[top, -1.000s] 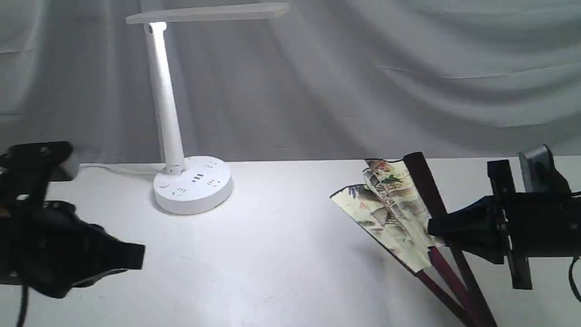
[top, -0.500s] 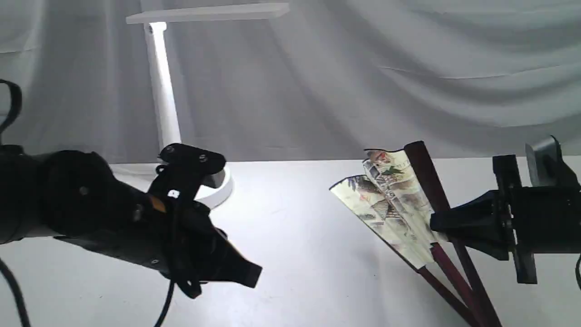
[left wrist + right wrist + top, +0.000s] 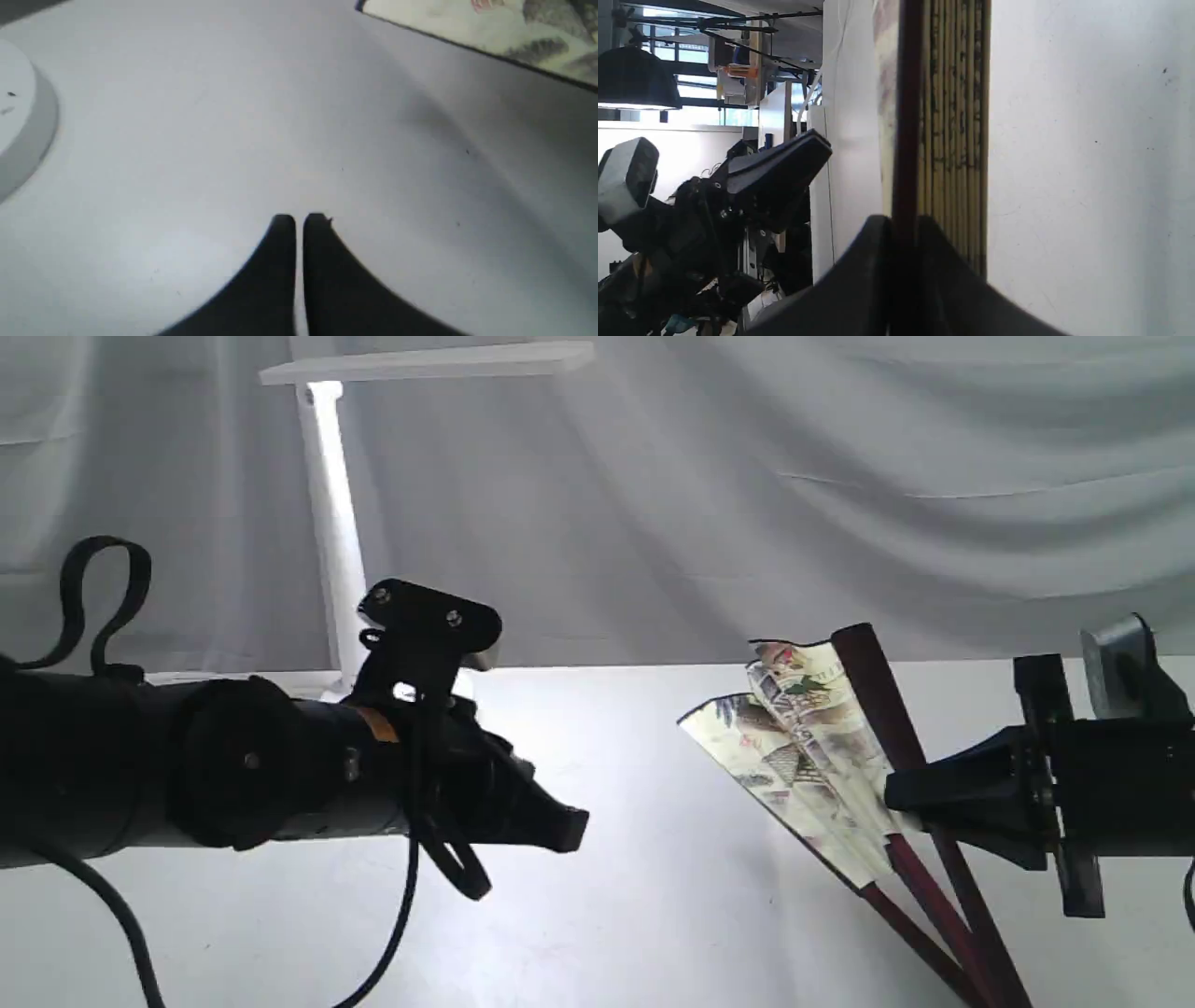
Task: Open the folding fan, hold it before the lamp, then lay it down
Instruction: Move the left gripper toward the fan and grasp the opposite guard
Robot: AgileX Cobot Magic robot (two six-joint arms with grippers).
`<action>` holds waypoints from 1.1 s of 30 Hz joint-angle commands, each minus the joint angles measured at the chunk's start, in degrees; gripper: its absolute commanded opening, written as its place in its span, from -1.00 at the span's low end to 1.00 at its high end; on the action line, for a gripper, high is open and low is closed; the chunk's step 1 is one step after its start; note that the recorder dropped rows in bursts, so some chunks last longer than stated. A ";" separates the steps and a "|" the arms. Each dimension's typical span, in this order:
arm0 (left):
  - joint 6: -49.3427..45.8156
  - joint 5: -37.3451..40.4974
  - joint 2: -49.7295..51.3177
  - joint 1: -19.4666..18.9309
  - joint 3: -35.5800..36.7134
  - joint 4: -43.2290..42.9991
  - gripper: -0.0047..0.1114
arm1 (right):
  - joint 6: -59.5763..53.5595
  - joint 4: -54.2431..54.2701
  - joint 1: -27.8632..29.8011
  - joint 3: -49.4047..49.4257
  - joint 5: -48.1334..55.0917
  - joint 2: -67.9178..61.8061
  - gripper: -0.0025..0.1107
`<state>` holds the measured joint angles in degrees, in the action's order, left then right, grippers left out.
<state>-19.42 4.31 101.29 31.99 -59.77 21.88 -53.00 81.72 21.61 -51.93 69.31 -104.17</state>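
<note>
- The right gripper [image 3: 892, 793] is clamped on the fan [image 3: 803, 756]. Its two black fingers press on the dark maroon outer guard, one on each side, with no gap between them and the wood in the right wrist view [image 3: 901, 224].
- The fan [image 3: 952, 116] is only partly spread. A few painted pleats splay away from the gripped guard toward the lamp [image 3: 331, 523], and the other folds sit stacked tight against the guard.
- The fan stands well apart from the lamp, across the white table [image 3: 653, 896]. It is tilted, with the paper edge up and the ribs slanting down out of the exterior view (so I cannot tell whether the pivot end rests on the table).
- A soft shadow lies on the table under the pleats, on the lamp's side of the fan.
- The left gripper [image 3: 574, 826] hangs over the table between the lamp and the fan, nearer the lamp. Its arm crosses in front of the lamp's round base.
- Its fingers are drawn together with only a thin slit between the tips in the left wrist view [image 3: 299, 219]. They hold nothing and touch neither fan nor lamp.
- That same view catches the lamp's base [image 3: 14, 93] at one edge and a corner of the fan's paper [image 3: 490, 28] at the opposite one.
- The lamp's flat bar head reaches out from the top of its stem toward the fan's side, in front of a grey draped cloth [image 3: 840, 476].
</note>
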 commanded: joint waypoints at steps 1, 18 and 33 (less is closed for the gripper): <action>0.16 -7.54 0.11 0.29 1.85 0.23 -0.89 | -0.99 1.22 0.26 0.24 0.66 0.75 -0.96; 41.69 -42.50 2.02 0.29 12.95 -28.18 -0.89 | -0.99 1.22 0.26 0.24 0.66 0.75 -0.96; 80.86 -51.89 15.33 0.29 10.21 -39.83 -0.12 | -1.10 1.10 0.26 0.24 0.66 0.75 -0.96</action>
<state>56.70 -46.40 115.75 31.99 -48.64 -15.73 -53.00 81.86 21.61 -51.93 69.31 -104.17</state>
